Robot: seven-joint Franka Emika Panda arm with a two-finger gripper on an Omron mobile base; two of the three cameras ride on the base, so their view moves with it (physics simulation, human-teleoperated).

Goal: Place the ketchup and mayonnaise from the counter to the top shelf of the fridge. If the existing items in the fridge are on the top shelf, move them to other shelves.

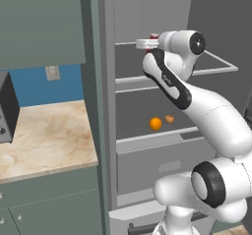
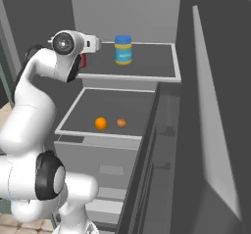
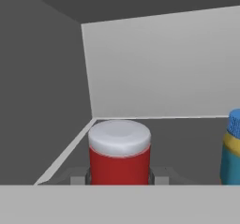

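Gripper (image 3: 119,180) clamped on ketchup (image 3: 119,153) over top shelf (image 2: 147,64) | mayonnaise (image 2: 123,49) already there, near | lower straight, release upright, avoid jar

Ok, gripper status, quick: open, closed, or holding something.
Gripper: shut on the ketchup, one finger at each side of the bottle, over the top shelf of the fridge, left of the mayonnaise.

Top shelf (image 2: 147,64) of fridge (image 2: 196,130): mayonnaise (image 2: 123,49) stands mid-shelf toward the back wall; ketchup (image 3: 119,153) occupies the left front edge. Right half and right front corner lie free. On the shelf below (image 2: 83,115), orange fruit (image 2: 101,123) and brownish lump (image 2: 121,123) sit near its front edge.
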